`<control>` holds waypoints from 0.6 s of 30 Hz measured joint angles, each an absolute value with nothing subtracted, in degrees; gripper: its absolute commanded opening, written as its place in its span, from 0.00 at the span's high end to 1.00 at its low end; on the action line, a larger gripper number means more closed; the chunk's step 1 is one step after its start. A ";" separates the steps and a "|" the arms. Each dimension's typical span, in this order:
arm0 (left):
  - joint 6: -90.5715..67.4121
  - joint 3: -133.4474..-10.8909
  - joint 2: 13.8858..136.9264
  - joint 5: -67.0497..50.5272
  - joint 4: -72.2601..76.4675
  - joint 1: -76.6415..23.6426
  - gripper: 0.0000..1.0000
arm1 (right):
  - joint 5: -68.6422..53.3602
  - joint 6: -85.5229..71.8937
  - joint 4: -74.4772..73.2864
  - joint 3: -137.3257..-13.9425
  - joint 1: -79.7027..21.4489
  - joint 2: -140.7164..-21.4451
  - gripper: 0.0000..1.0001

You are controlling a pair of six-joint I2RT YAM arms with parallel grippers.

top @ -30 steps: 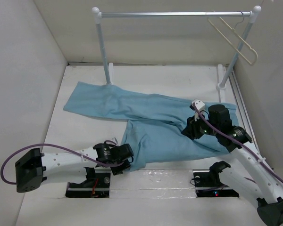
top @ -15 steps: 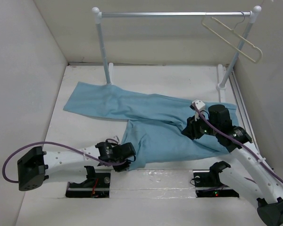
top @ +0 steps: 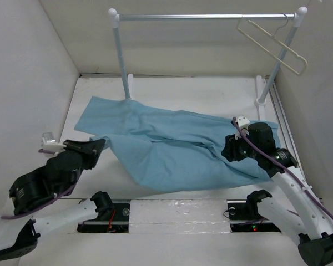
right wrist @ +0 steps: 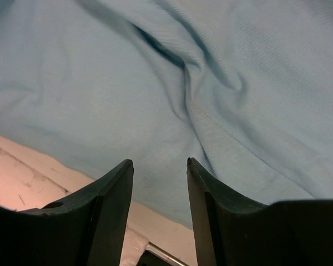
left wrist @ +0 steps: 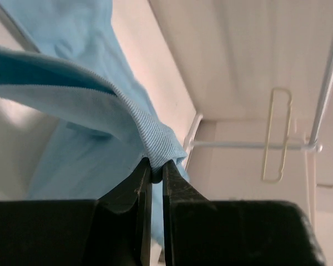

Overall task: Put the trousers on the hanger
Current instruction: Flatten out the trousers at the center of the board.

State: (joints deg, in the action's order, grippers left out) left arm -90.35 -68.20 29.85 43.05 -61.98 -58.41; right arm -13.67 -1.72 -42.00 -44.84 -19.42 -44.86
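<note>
The sky-blue trousers (top: pixel 177 147) lie spread across the table's middle, wrinkled. My left gripper (top: pixel 98 146) is at their left side, shut on a ribbed edge of the trousers (left wrist: pixel 155 141) and holding it lifted off the table. In the left wrist view the jaws (left wrist: pixel 154 166) pinch the cloth between their tips. My right gripper (top: pixel 228 151) hovers over the right part of the trousers (right wrist: pixel 155 72); its jaws (right wrist: pixel 160 162) are open and empty. The beige hanger (top: pixel 275 44) hangs tilted on the rail at the far right; it also shows in the left wrist view (left wrist: pixel 277 136).
The white-posted metal clothes rail (top: pixel 205 16) stands across the back, its posts (top: pixel 122 61) at left and right. White walls close the left, back and right sides. The trousers' far leg reaches the left post's foot.
My left arm has lifted and swung to the left with the trouser edge in its jaws, dragging the near cloth left and up. The right arm has barely moved.
</note>
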 measured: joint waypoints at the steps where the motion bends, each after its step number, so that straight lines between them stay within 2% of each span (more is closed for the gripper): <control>1: -90.35 -69.21 28.97 45.32 -63.29 -58.39 1.00 | -13.63 -1.78 -41.98 -44.84 -18.55 -45.12 0.48; 6: -82.87 -76.84 33.12 56.53 -66.17 -58.39 1.00 | -13.93 -2.44 -41.25 -44.47 -14.74 -48.73 0.44; 9: -75.02 -85.03 43.62 63.90 -66.70 -58.33 1.00 | -15.16 -3.01 -39.77 -43.27 -12.27 -51.42 0.43; 12: -70.11 -87.46 54.63 68.66 -65.76 -58.28 1.00 | -15.51 -3.68 -38.68 -42.46 -9.19 -54.11 0.43; 15: -68.84 -82.56 62.02 70.08 -64.45 -58.06 1.00 | -15.49 -4.58 -37.34 -41.56 -3.62 -54.43 0.43; 18: -68.82 -68.97 64.10 67.53 -60.45 -54.17 1.00 | -15.22 -5.08 -35.97 -41.50 2.74 -54.41 0.43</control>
State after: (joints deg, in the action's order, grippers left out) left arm -68.82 -68.97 64.10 67.53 -60.45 -54.17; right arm -15.22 -5.08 -35.97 -41.50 2.74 -54.41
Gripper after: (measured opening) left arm 0.029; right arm 0.568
